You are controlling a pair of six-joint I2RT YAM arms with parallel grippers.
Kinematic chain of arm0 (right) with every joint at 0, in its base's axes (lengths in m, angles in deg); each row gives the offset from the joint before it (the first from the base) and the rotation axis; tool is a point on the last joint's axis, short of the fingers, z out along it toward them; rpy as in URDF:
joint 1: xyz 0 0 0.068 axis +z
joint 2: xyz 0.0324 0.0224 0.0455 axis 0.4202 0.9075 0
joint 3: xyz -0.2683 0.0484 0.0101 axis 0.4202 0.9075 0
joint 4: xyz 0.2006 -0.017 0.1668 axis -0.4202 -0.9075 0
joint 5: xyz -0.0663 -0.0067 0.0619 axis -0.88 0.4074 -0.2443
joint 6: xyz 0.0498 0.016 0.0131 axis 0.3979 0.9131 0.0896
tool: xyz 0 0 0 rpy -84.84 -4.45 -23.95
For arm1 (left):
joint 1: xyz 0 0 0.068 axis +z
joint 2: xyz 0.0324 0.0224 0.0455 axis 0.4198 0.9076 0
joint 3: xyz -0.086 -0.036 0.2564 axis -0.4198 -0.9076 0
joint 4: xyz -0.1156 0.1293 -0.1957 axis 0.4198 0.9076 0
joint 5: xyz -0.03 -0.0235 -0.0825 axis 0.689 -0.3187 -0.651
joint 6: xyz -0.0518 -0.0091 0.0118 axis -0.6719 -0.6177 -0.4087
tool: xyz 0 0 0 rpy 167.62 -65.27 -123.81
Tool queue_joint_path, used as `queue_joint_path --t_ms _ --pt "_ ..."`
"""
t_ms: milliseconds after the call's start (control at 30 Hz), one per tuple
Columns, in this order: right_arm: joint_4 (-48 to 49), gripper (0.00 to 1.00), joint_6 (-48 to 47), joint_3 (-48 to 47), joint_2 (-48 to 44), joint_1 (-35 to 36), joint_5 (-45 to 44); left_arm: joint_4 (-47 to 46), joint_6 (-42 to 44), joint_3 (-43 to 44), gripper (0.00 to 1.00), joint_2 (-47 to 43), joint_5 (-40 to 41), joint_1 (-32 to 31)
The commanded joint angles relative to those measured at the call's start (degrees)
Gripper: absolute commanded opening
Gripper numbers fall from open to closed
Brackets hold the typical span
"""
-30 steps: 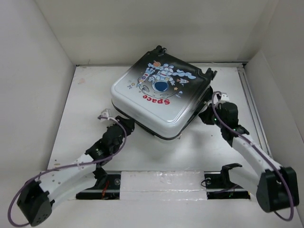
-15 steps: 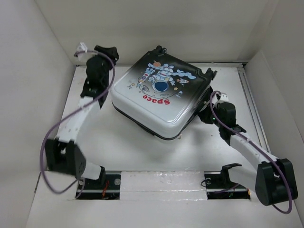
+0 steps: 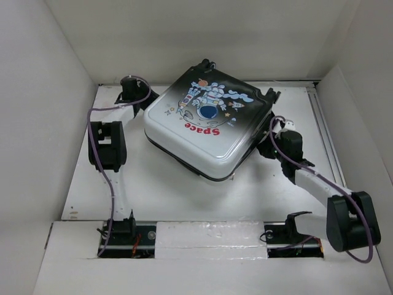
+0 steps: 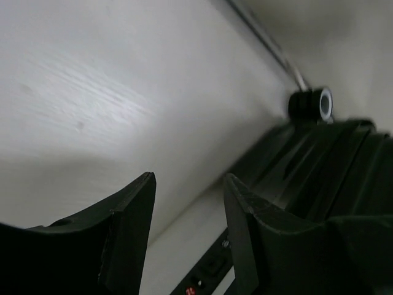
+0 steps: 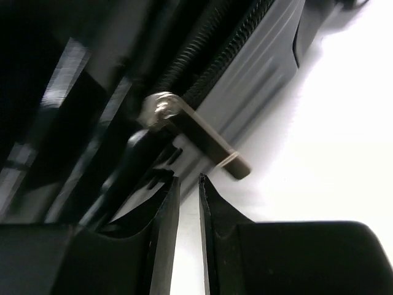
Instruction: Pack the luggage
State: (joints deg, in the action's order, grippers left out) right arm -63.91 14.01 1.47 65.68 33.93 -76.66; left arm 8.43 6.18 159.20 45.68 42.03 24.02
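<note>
The right jaws stand a sliver apart with nothing between them, their tips just below the metal zipper pull (image 5: 198, 140), which juts from the dark side of the luggage (image 3: 202, 129). The left jaws are roughly half open and empty, with bare bench (image 3: 153, 196) and part of a black strip showing through the gap. The black shell and a caster wheel (image 4: 312, 104) sit off to one side of them.

The case itself lies shut and flat towards the back of the bench, astronaut print up, turned at an angle. The left arm (image 3: 132, 92) is at its far-left corner and the right arm (image 3: 287, 146) is against its right side.

My worry is the pull tab. It is small and smooth and sits just off the line of the right jaws, so I could close on air or pinch only its tip and lose it. And since nothing is bracing the case, I reckon a tug on the zipper would slide or swing the whole thing, most likely into the left jaws.
</note>
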Motion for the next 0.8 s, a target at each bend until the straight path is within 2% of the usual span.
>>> queue_joint_path --t_ms 0,133,267,400,500,633,700,767 --pt "5.3 0.25 -2.1 -5.9 5.7 2.3 3.6 -9.9 -2.6 -5.1 0.43 -3.6 -8.9 -2.4" --pt "12.0 0.24 -4.8 -9.5 12.7 4.2 11.2 -21.1 -5.9 -22.3 0.43 -12.4 -1.9 -6.9" --pt "10.8 0.24 -6.1 -18.4 18.8 5.4 16.8 -28.2 -11.1 -34.1 0.41 -18.8 1.6 -6.9" --pt "9.5 0.24 -6.7 -24.7 24.9 8.2 18.2 -32.5 -14.0 -46.7 0.41 -25.6 5.0 -6.9" --pt "8.3 0.24 -6.2 -28.4 29.1 10.2 19.8 -32.5 -13.3 -51.3 0.41 -31.4 8.1 -6.9" --pt "7.5 0.23 -3.3 -29.0 30.2 11.0 16.0 -29.7 -10.9 -50.3 0.45 -35.7 8.6 -4.7" --pt "7.5 0.23 -1.0 -27.4 28.5 9.7 13.3 -27.2 -10.3 -48.9 0.53 -38.1 10.0 -3.3" --pt "7.0 0.31 0.2 -25.7 25.3 8.5 11.7 -26.1 -9.0 -47.2 0.69 -40.5 12.0 -3.3"
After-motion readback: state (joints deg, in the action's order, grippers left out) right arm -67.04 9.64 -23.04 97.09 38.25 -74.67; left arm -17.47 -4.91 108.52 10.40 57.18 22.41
